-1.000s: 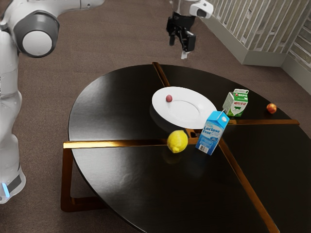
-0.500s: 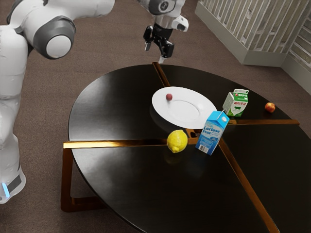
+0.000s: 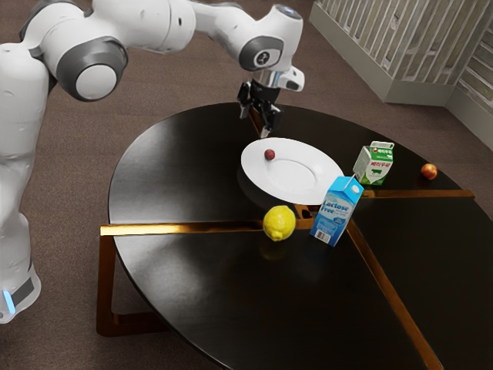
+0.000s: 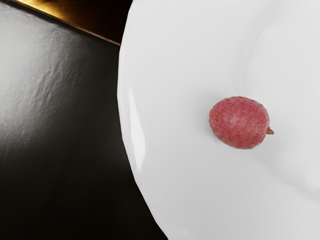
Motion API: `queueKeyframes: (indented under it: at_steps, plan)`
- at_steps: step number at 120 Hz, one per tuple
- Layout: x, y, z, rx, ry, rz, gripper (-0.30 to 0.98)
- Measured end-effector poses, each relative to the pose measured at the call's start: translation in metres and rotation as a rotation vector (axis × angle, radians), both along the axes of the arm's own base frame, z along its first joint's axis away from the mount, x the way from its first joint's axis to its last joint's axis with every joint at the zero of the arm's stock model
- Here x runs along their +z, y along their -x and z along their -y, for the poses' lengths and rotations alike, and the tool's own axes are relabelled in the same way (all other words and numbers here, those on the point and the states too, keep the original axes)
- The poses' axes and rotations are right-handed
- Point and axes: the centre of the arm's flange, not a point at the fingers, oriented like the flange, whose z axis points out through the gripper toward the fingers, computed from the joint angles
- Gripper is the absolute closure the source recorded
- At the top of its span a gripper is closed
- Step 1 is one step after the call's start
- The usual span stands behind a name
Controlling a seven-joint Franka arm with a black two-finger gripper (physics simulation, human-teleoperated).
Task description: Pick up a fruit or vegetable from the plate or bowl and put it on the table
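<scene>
Under and around the plate (image 3: 258,176), tabletop (image 3: 173,169): dark, round, glossy; final resting place for the fruit, once lifted off the plate.
White arm (image 3: 150,25): stretched over from the exterior view's left, hand tipped down near the plate.
Plate: white, shallow; landmark for the rest.
Blue carton (image 3: 336,210): upright, just beside the plate; best kept well clear of on the way out.
Jaws (image 3: 255,126): spread wide, holding nothing, touching nothing visible; above and near the plate's edge, on the small red fruit's side.
Green carton (image 3: 375,164): upright, near the plate, past the blue carton.
Lemon (image 3: 279,223): off the plate, near its edge, on the tabletop; not the likely pick.
Apple (image 3: 429,171): well apart from the plate, beyond the green carton.
Small red fruit (image 4: 239,123): on the plate, between outer edge and inner ring, short stem showing. Step in hand, by judgement: approach before the grasp. Next: centre over the fruit, descend with room on both sides, stop short of pressing the plate, then close gently. Likely to roll if nudged by one side first.
</scene>
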Motion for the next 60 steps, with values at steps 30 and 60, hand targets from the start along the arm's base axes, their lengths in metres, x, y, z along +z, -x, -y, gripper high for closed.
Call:
queueKeyframes:
  at_steps: [30, 60]
  plan:
    - [-0.016, -0.020, 0.024, -0.043, -0.018, 0.030, 0.00]
    - [-0.034, -0.030, 0.022, -0.040, -0.033, 0.041, 0.00]
